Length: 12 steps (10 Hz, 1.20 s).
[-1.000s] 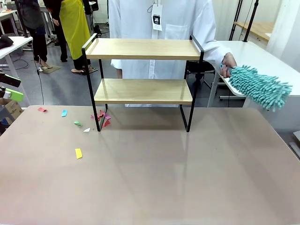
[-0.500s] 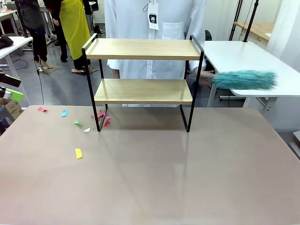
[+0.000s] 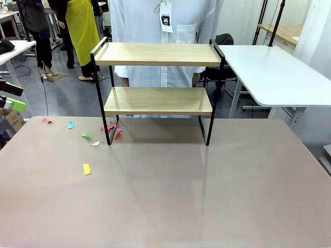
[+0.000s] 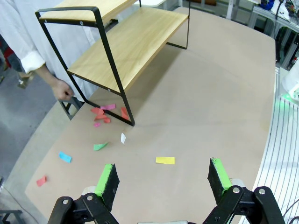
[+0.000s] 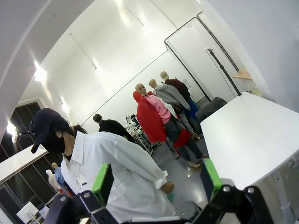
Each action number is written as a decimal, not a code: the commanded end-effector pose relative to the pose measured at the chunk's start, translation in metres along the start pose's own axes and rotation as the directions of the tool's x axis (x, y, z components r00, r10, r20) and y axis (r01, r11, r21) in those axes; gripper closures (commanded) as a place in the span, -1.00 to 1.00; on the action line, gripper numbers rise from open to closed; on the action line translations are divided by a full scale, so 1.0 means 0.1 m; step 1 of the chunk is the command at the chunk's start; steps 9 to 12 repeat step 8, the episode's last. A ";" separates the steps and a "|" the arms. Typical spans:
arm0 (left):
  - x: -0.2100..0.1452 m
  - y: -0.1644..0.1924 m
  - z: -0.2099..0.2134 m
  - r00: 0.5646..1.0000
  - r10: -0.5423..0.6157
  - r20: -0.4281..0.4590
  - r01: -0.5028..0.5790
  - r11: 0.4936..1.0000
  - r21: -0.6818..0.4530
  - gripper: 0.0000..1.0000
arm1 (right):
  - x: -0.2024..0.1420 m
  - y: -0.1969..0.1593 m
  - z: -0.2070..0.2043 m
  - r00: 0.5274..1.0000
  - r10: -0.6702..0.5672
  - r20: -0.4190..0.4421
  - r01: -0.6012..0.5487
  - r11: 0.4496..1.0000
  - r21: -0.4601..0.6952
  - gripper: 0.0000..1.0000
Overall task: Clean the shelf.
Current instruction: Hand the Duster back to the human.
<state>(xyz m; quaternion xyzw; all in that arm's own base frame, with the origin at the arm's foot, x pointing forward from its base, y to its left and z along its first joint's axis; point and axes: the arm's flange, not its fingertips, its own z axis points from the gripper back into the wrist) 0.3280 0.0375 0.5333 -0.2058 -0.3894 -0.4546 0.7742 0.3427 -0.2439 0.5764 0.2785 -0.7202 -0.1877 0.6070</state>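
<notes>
Two-tier shelf, light wooden boards in black metal frame: at table's far edge, boards bare. Left gripper and right gripper: jaws spread, empty. Step judged: cleaning finished or paused; next, check boards

A: Shelf?
B: One. Two wooden boards, four black legs.
A: Desks?
B: At least three: the brown desk carrying the shelf, a white desk at far right, and a white desk at far left.
A: Paper scraps?
B: Five loose ones on the left: one red scrap, one blue scrap, one green scrap, one white scrap, one yellow scrap. Also one red-pink cluster at the shelf's near left leg; it's several pieces, exact count unclear.
A: Green pads?
B: Four: two pads on the left jaws, two pads on the right jaws.
A: People at the far side?
B: One white-coated person.
</notes>
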 end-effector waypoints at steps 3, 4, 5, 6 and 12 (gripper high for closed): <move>0.01 0.01 0.00 1.000 -0.014 0.020 0.014 1.000 -0.006 -1.00 | 0.00 0.01 0.02 1.000 0.000 0.002 0.000 1.000 -0.008 -1.00; 0.01 0.01 0.00 1.000 -0.014 0.020 0.014 1.000 -0.006 -1.00 | 0.00 0.01 0.02 1.000 0.000 0.002 0.000 1.000 -0.008 -1.00; 0.01 0.01 0.00 1.000 -0.014 0.020 0.014 1.000 -0.006 -1.00 | 0.00 0.01 0.02 1.000 0.000 0.002 0.000 1.000 -0.008 -1.00; 0.01 0.01 0.00 1.000 -0.014 0.020 0.014 1.000 -0.006 -1.00 | 0.00 0.01 0.02 1.000 0.000 0.002 0.000 1.000 -0.008 -1.00; 0.01 0.01 0.00 1.000 -0.014 0.020 0.014 1.000 -0.006 -1.00 | 0.00 0.01 0.02 1.000 0.000 0.002 0.000 1.000 -0.008 -1.00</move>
